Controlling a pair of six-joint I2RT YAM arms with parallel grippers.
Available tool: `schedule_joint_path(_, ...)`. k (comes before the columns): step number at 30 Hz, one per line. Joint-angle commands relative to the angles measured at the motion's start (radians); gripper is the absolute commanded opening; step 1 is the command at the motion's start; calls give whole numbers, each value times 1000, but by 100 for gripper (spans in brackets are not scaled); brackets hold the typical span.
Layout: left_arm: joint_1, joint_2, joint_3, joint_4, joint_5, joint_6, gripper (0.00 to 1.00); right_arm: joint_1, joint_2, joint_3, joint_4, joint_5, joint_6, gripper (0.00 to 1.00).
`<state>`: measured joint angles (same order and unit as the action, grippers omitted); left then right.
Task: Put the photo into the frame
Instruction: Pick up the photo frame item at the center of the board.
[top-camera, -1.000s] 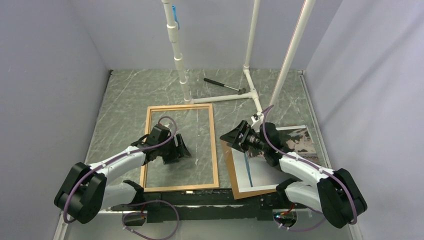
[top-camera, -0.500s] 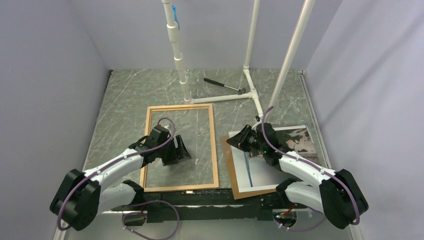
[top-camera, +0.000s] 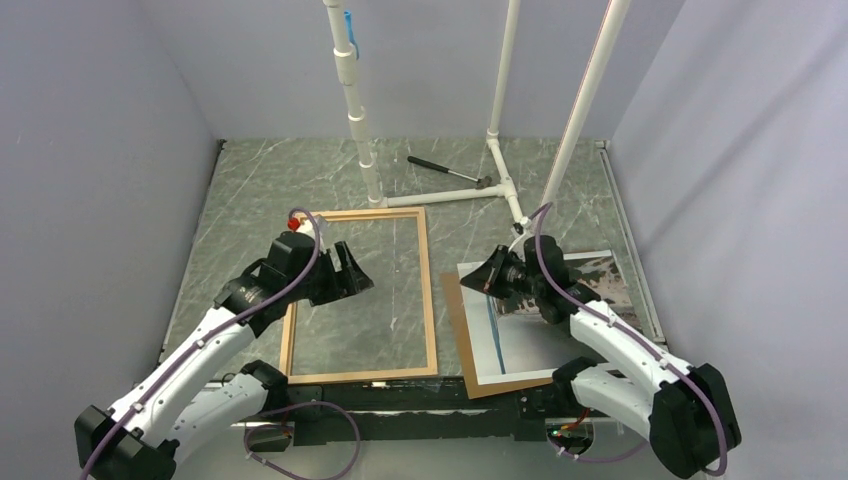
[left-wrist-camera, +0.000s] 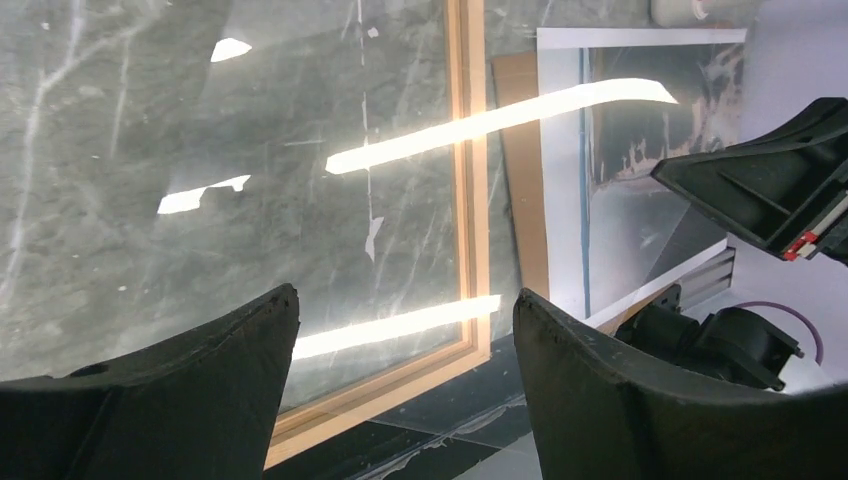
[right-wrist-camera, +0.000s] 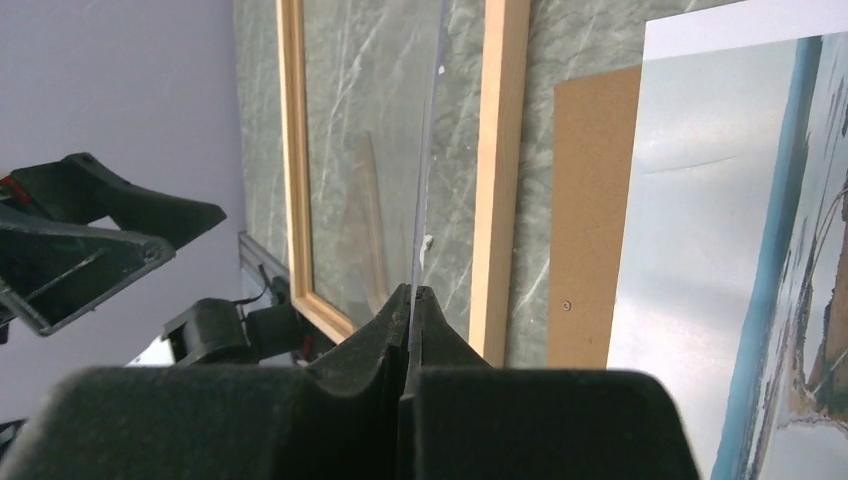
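Compared with a second ago: left gripper (top-camera: 355, 278) higher and off toward the far left corner of the frame (top-camera: 430, 300), spread wide on nothing; right gripper (top-camera: 468, 284) no longer spread, now pinching the edge of a thin clear sheet (right-wrist-camera: 425, 150), seen edge-on above the frame's right rail. Lying flat and face up on the brown backing board (top-camera: 458, 335), just right of the frame and not yet inside: the photo (top-camera: 520, 340). Likely step: dealing with the clear sheet ahead of the photo. Next, probably calls for seating or parking that sheet without bending it, then freeing a gripper for a photo edge.
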<state>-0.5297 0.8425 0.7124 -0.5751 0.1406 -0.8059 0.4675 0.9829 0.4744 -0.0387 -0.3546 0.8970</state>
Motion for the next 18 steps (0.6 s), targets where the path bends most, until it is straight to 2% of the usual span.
schedule_joint_path(1,2,16,59,-121,-59,52,82,-96,-11,36,-5,-236,-38,0)
schedule_joint_path(4,2,26,51,-115,-50,50,82,-156,37,56,8,-356,-49,0)
schedule_joint_path(9,3,35,21,-88,-19,39,82,-163,136,143,-99,-461,-177,0)
schedule_joint_path(15,4,61,0,-72,-1,44,82,-164,274,234,-328,-451,-398,0)
schedule_joint_path(18,4,81,-9,-58,9,48,82,-164,305,251,-395,-391,-464,0)
